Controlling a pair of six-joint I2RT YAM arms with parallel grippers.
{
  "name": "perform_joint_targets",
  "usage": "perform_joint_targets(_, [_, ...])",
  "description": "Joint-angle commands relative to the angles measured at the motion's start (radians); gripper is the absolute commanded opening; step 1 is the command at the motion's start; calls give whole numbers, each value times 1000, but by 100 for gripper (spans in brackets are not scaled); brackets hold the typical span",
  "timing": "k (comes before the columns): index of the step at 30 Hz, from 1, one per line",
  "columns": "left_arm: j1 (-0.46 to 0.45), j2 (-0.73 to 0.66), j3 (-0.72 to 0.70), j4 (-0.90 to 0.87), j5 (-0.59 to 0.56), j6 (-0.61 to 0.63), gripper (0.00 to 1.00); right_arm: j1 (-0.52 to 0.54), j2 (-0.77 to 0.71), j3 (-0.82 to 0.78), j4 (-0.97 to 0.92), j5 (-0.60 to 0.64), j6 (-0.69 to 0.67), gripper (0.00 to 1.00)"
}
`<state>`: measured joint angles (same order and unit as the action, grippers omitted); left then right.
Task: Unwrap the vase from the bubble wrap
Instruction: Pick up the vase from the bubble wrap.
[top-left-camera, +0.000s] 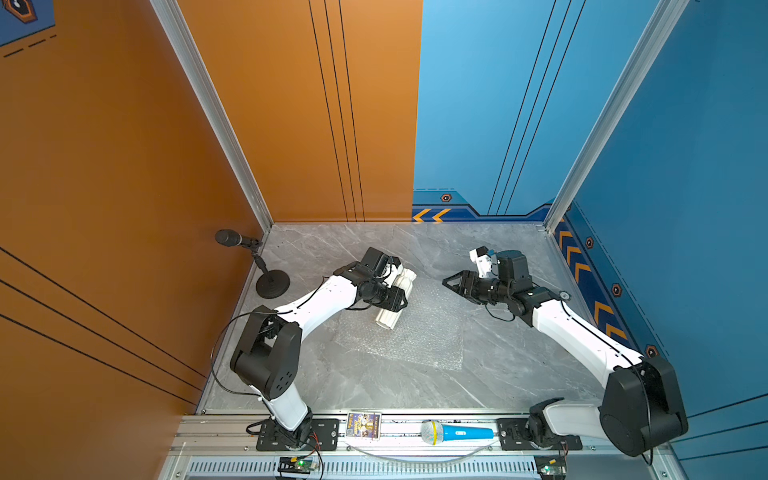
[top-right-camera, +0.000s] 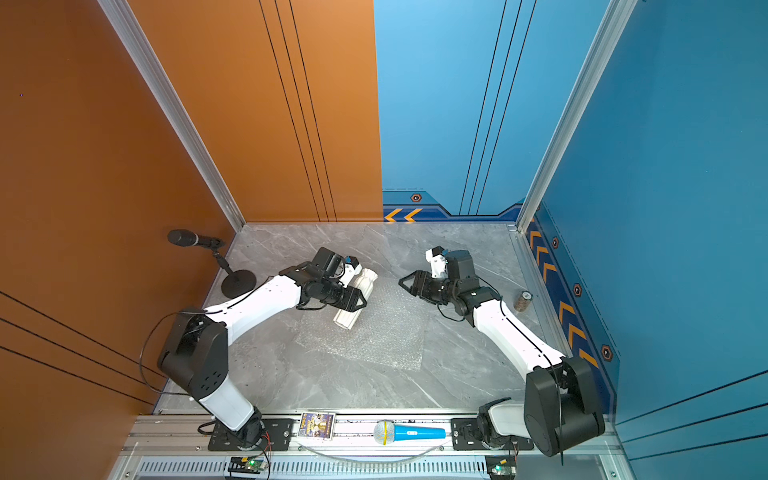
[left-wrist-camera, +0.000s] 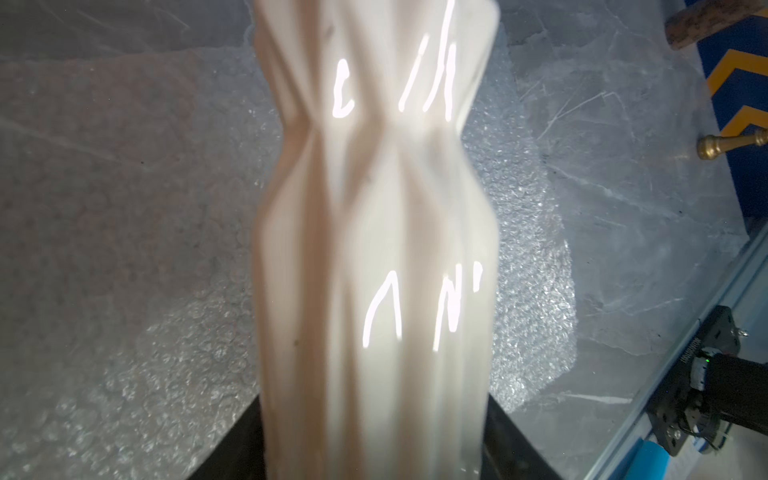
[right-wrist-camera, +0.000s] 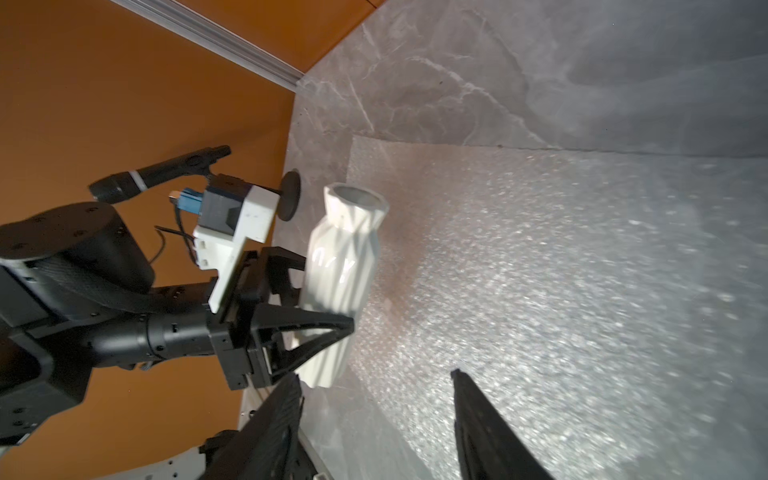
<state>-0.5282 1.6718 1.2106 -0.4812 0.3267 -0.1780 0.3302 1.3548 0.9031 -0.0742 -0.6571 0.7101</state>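
Note:
The white ribbed vase is bare and tilted over the back left part of the bubble wrap. Its open mouth points toward the back. My left gripper is shut on the vase's body, and the vase fills the left wrist view between the black fingers. The bubble wrap lies spread flat on the grey table. My right gripper hovers open at the sheet's right side, holding nothing. The right wrist view shows the vase in the other gripper.
A black microphone on a round stand is at the back left corner. A small brown jar stands by the right wall. On the front rail lie a blue toy microphone and a small picture box. Walls close three sides.

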Motion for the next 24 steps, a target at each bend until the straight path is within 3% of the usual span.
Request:
perform_joint_targets(1, [-23,-47,-5,30,94,39,11,44,56,-7,161,-54,109,61])
perform_joint_targets(14, [-45,-88,-2,54,174,37,11,111,170,54,277,-2,173,68])
perform_joint_targets(24, [-50,-95,-4,64,209,29,12,113,211,67,341,44,205,68])
